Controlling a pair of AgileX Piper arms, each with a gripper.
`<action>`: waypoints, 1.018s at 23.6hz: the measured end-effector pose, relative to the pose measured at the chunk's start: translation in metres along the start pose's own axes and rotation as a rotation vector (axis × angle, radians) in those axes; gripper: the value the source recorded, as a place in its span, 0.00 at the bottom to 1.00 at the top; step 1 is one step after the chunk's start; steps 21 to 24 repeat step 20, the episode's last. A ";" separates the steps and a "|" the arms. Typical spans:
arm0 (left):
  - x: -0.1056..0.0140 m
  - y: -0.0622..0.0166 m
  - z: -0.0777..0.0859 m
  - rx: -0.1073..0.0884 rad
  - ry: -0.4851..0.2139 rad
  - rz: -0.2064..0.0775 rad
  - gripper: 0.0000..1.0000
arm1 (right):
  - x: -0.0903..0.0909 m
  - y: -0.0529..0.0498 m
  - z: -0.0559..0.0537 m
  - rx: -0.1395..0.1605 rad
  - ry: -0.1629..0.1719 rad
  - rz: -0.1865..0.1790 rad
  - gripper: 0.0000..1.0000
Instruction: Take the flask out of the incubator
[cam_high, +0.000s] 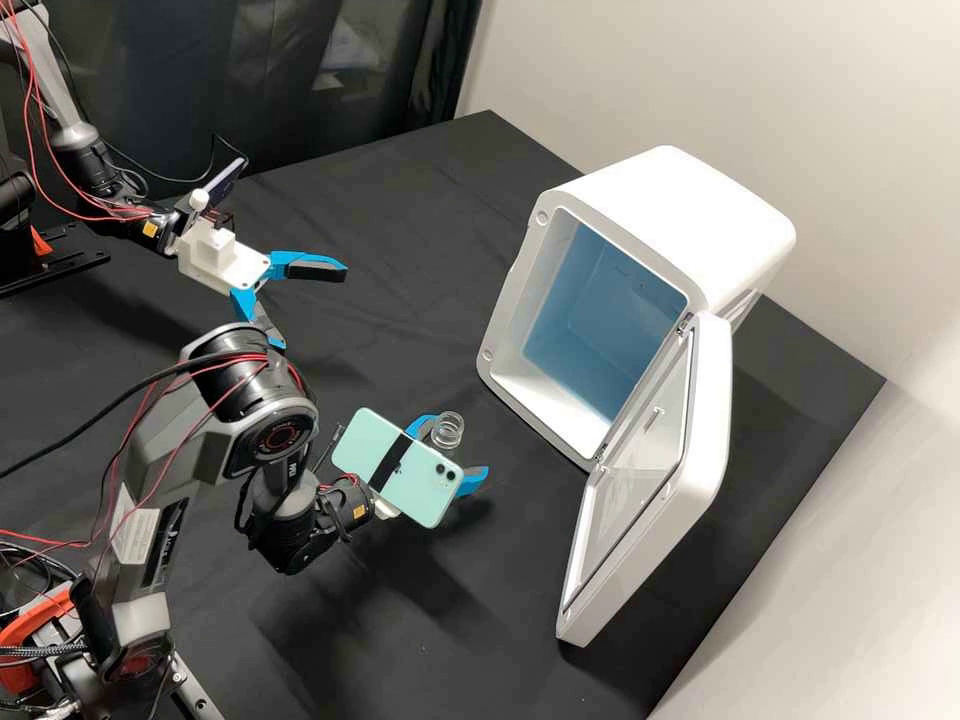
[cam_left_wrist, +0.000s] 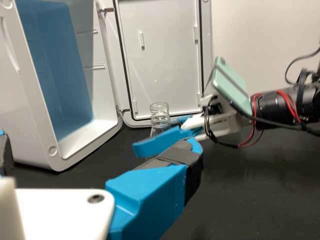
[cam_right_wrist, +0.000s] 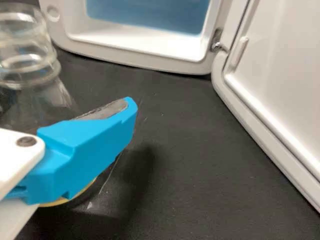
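Flask (cam_high: 451, 428) out, standing on tabletop (cam_high: 420, 250) before open incubator (cam_high: 660, 220).
My right hand (cam_high: 450, 447) sits around its base; gripping or released, I cannot tell. Left hand (cam_high: 288, 290) wide, well apart. Judgement: withdraw straight, avoid tipping it.

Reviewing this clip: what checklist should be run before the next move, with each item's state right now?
1. Flask outside the incubator: ok, it is over the bench in front of the opening.
2. Flask upright: ok.
3. Right claw around the flask: ok.
4. Right claw's hold firm: cannot tell.
5. Door swung open, clear of the flask: ok.
6. Left claw open, apart from the flask: ok.
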 end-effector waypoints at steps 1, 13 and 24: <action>-0.001 -0.0010 0.001 0.004 0.001 -0.002 1.00 | -0.003 0.001 -0.002 -0.001 0.005 0.006 1.00; -0.009 -0.0146 0.011 0.024 -0.007 0.016 1.00 | -0.051 0.015 -0.028 0.081 0.119 0.072 1.00; -0.009 -0.0152 0.011 0.024 -0.006 0.013 1.00 | -0.067 0.024 -0.034 0.135 0.159 0.128 1.00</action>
